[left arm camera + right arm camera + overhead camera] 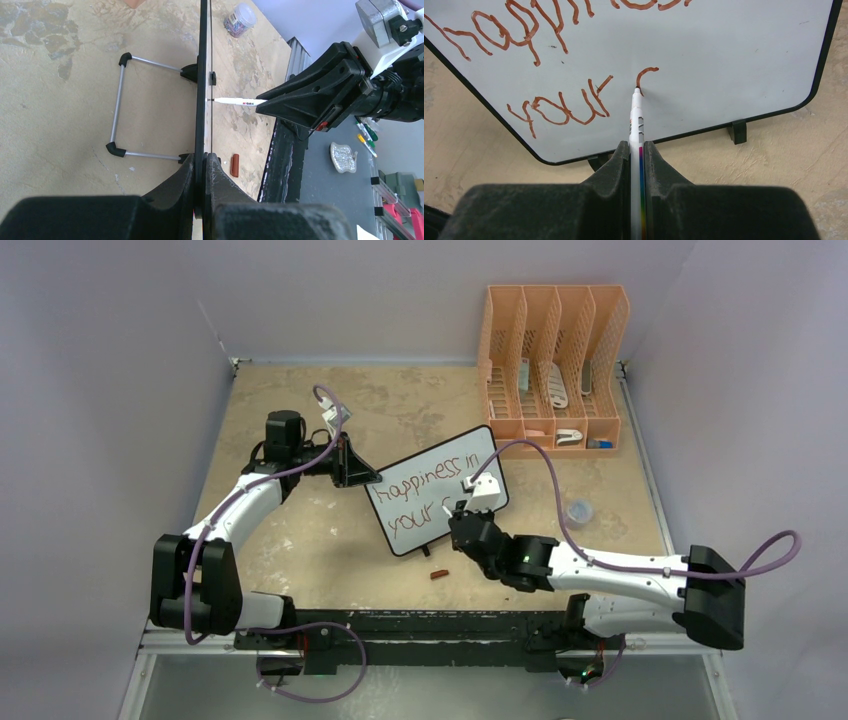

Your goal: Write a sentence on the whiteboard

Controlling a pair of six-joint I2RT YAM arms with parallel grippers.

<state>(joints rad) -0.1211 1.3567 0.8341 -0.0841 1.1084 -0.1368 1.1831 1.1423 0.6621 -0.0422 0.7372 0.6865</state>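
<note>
The whiteboard (435, 490) stands tilted mid-table on its black feet. It reads "happiness in" above "your" (559, 107) and a partly drawn "c" (645, 75) in red-brown. My left gripper (362, 478) is shut on the board's left edge; the left wrist view shows the board edge-on (204, 75) between the fingers. My right gripper (462, 512) is shut on a white marker (636, 120). Its tip touches the board at the foot of the "c". The marker also shows in the left wrist view (240, 102).
The red-brown marker cap (438, 574) lies on the table in front of the board. An orange mesh file organiser (552, 365) stands at the back right. A small clear jar (579, 510) sits right of the board. The board's wire stand (120, 105) rests behind it.
</note>
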